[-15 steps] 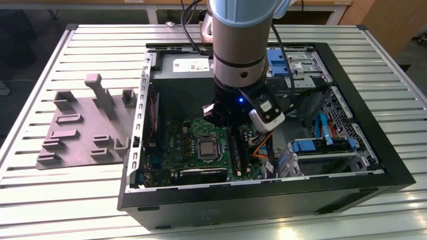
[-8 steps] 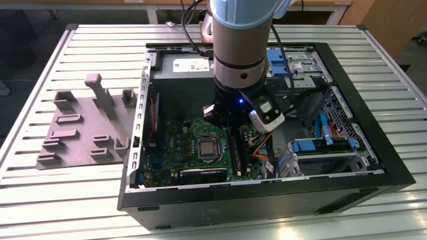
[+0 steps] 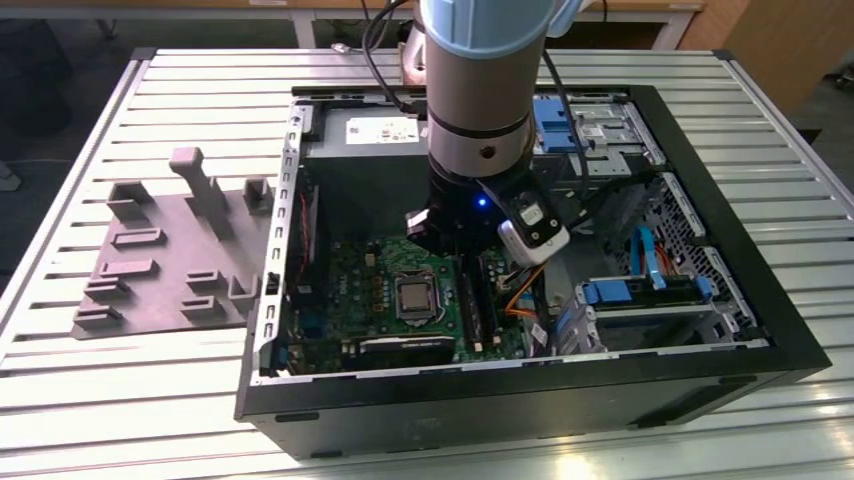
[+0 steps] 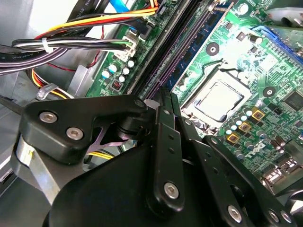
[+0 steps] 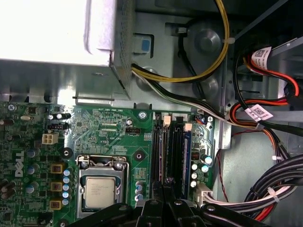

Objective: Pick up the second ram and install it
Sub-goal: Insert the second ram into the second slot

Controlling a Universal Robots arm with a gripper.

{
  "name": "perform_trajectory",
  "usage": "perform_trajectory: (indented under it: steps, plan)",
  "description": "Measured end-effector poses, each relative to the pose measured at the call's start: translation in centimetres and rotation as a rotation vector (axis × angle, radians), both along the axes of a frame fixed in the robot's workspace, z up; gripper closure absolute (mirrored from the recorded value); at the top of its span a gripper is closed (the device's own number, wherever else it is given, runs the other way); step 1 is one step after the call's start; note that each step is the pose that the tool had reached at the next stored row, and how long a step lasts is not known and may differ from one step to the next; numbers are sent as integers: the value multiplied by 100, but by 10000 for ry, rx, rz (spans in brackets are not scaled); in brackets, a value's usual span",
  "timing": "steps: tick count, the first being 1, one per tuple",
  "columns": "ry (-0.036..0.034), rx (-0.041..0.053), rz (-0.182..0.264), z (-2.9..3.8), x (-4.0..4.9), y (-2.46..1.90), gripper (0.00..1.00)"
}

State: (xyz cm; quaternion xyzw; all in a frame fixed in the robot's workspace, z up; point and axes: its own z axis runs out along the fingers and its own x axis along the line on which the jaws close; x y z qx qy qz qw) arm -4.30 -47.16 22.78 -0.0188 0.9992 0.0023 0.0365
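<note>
My gripper [image 3: 451,243] is low inside the open computer case [image 3: 747,330], over the memory slots beside the processor [image 3: 418,297]. In both wrist views its black fingers [image 4: 166,109] are shut, tips together. Straight below the tips, a thin dark stick, the second ram [image 5: 169,151], stands on edge in a slot and runs away from my gripper [image 5: 165,182]. The same dark strip shows in the second wrist view as the second ram [image 4: 182,52]. I cannot tell whether the tips touch its top edge. Another stick [image 5: 187,156] sits two slots over.
The grey power-supply box [image 5: 57,28] is close behind the slots. Bundled cables [image 5: 265,198] run along the drive side, near blue drive brackets [image 3: 627,292]. A grey slotted tray [image 3: 160,260] lies on the slatted table at the exterior view's left.
</note>
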Motion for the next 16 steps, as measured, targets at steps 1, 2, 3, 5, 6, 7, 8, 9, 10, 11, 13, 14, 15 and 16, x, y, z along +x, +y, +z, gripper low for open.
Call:
perform_trajectory:
  steps: [1,2,3,5,6,7,8,9,10,11,13,14,15,16]
  plan:
    - [1,0,-1,0,0,0,88]
    - [2,-1,-7,0,0,0,88]
    - [2,2,-48,-2,0,0,88]
    - [1,1,-108,-2,1,0,88]
    - [1,1,-108,-2,1,0,88]
    - [1,1,-109,-2,1,0,88]
    - [2,2,-109,-2,1,0,88]
    - [2,47,-108,-2,2,0,88]
    - [2,104,-108,-2,1,0,88]
    - [1,108,-108,-3,1,0,88]
    - [2,105,-115,-3,1,0,88]
    - [1,85,-134,-3,2,0,88]
    - [1,51,-160,-4,2,0,88]
    - [2,33,-170,-3,3,-1,88]
